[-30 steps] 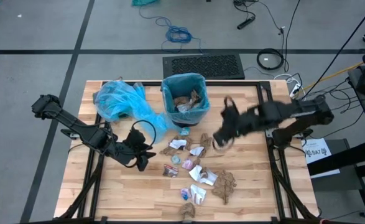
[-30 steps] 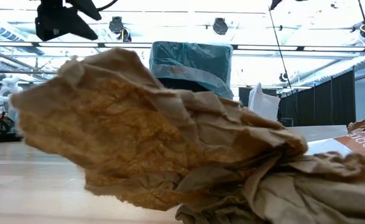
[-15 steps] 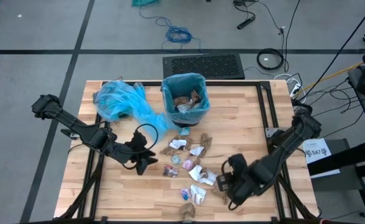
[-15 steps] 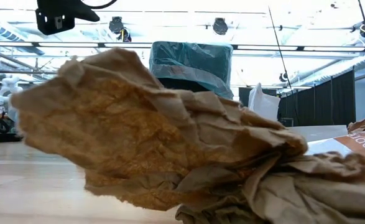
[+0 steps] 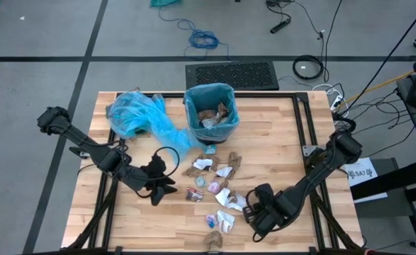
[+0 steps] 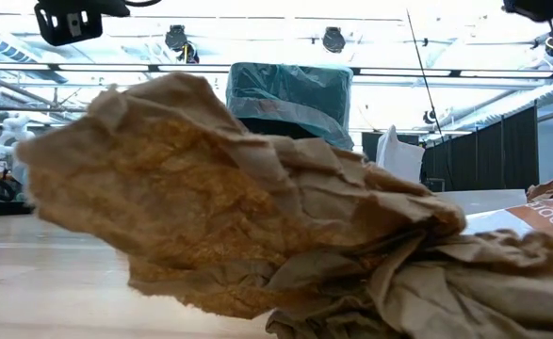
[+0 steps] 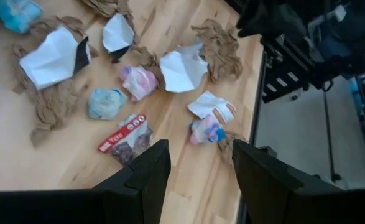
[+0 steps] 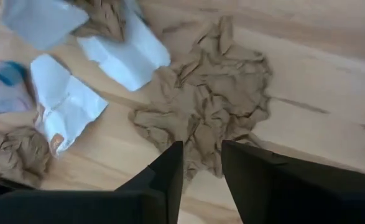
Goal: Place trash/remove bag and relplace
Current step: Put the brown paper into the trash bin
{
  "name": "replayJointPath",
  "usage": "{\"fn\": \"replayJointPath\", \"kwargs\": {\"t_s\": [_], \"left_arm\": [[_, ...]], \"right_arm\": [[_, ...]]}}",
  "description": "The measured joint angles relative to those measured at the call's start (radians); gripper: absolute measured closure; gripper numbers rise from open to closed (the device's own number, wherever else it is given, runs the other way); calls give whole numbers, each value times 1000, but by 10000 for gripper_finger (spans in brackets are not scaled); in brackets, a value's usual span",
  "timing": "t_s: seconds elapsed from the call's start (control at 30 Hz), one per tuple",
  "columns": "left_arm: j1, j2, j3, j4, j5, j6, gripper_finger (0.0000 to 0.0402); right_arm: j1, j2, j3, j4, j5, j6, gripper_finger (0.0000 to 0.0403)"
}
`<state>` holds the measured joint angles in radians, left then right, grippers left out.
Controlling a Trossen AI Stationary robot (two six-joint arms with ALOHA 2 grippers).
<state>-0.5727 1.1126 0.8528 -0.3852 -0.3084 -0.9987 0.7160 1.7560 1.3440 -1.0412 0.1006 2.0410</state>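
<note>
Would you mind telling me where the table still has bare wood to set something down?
The widest bare wood lies along the table's right side, between the lined bin and the right edge. A smaller patch sits at the near left corner, in front of the left gripper. The middle is crowded with trash, where the right gripper hangs; the blue bag fills the far left.

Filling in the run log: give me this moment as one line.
right gripper: open, over brown wad | left gripper: open, above scraps | bin: bag in, part full
</note>
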Motion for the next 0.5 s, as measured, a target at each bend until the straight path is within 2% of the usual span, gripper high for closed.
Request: {"fn": "replayJointPath", "kwargs": {"t_s": [0.13, 0.2, 0.4, 0.5], "left_arm": [[-17, 0, 0, 2, 0, -15, 224], [-23, 0, 0, 3, -6, -16, 224], [-25, 0, 0, 3, -51, -17, 224], [-25, 0, 0, 3, -64, -17, 224]], "right_arm": [[-4, -17, -115, 121, -8, -12, 313], [-11, -17, -183, 195, -54, -14, 313], [-36, -24, -415, 599, -81, -63, 316], [-48, -26, -479, 718, -82, -43, 338]]}}
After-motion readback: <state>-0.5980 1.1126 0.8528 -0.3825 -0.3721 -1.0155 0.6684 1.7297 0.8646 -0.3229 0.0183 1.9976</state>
